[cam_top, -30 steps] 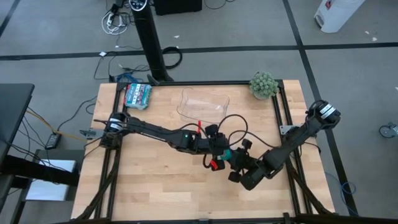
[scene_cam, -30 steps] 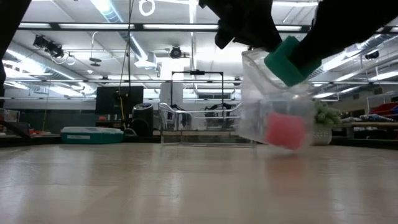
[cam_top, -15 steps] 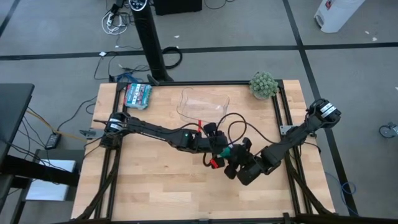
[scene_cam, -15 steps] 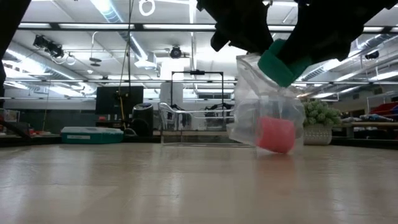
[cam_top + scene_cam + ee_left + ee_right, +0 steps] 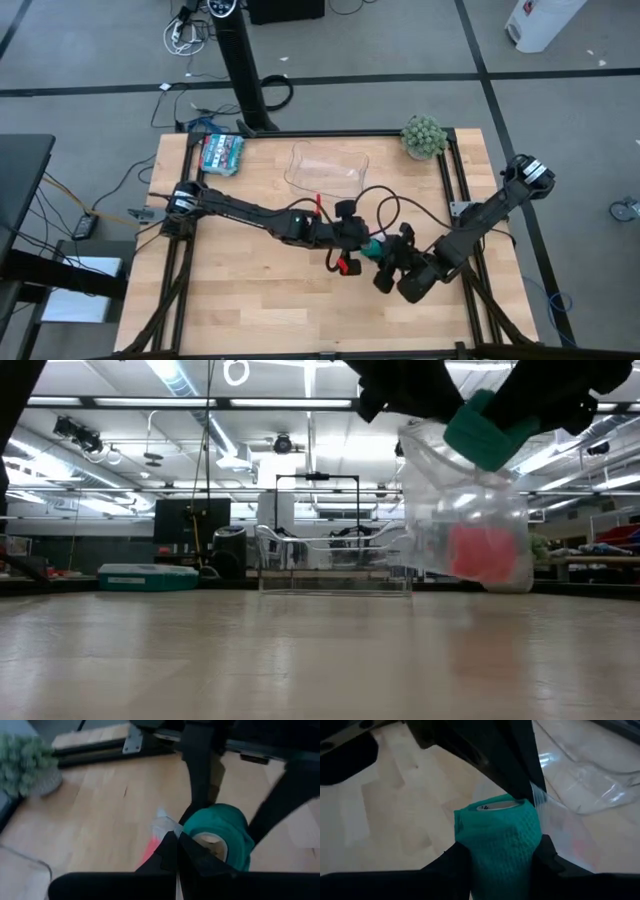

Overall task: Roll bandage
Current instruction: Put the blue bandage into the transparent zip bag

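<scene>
The bandage is a compact teal roll (image 5: 500,835), also seen as a teal roll (image 5: 485,428) in the low view, held up above the table's middle at the mouth of a clear plastic bag (image 5: 465,510). A pink block (image 5: 485,555) lies in the bag's bottom. My right gripper (image 5: 376,252) is part open around the roll. My left gripper (image 5: 176,851) is shut on the bag, right beside the roll. The bag hangs below both grippers, about clear of the table. My left gripper pinches the clear bag's upper edge (image 5: 164,822) between its shut fingertips, slanting down from the table's left side. The bag hangs below the fingers with the pink block in it. My right gripper pinches the roll's curved sides (image 5: 470,845) between its two fingers (image 5: 546,856), slanting down from the table's right side. One flat end (image 5: 495,806) of the roll faces away from the gripper. The roll is lifted clear of the table.
A clear plastic tray (image 5: 326,165) sits at the far middle. A teal-patterned packet (image 5: 222,152) lies at the far left corner, a small potted plant (image 5: 423,135) at the far right corner. Bare wood (image 5: 250,300) lies at the near left.
My right gripper has rolled about its own axis and risen a little with the roll. The hanging bag has swung sideways with the pink block and come up off the table. Both grippers have kept their holds.
</scene>
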You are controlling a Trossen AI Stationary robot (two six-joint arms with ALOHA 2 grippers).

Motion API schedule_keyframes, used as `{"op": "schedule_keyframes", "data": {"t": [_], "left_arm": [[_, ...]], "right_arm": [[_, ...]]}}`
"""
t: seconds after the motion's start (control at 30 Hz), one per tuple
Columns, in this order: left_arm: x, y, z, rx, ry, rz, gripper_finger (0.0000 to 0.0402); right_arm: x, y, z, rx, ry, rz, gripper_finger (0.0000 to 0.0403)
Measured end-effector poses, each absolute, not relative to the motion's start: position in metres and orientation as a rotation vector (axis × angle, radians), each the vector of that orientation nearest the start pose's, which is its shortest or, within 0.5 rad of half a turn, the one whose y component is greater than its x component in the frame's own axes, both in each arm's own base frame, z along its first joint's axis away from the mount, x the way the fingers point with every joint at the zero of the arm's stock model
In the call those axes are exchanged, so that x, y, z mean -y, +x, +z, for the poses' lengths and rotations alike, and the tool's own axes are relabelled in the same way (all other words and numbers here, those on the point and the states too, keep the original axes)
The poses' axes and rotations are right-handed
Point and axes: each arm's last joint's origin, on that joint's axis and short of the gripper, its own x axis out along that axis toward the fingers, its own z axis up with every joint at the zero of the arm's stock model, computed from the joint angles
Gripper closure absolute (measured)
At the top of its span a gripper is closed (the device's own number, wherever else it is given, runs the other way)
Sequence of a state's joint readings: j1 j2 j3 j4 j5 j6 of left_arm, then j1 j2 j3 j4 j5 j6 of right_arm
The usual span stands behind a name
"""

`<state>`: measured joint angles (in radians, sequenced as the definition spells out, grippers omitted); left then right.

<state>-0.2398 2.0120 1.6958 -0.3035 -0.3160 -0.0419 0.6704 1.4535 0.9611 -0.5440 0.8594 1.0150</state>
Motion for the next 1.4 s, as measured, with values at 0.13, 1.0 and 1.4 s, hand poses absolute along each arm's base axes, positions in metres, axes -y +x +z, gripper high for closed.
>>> {"op": "schedule_keyframes", "data": {"t": [0.13, 1.0, 1.4], "left_arm": [[0.097, 0.449, 0.284, -0.561, 0.176, 0.026, 0.0396], [0.092, 0.446, 0.296, -0.537, -0.040, -0.064, 0.0396], [0.078, 0.445, 0.259, -0.578, -0.094, -0.036, 0.0396]], "right_arm": [[-0.153, 0.224, 0.241, -0.548, 0.195, -0.459, 0.0272], [-0.201, 0.203, 0.296, -0.287, -0.024, -0.259, 0.0272], [-0.203, 0.223, 0.232, -0.456, -0.476, -0.436, 0.0272]]}}
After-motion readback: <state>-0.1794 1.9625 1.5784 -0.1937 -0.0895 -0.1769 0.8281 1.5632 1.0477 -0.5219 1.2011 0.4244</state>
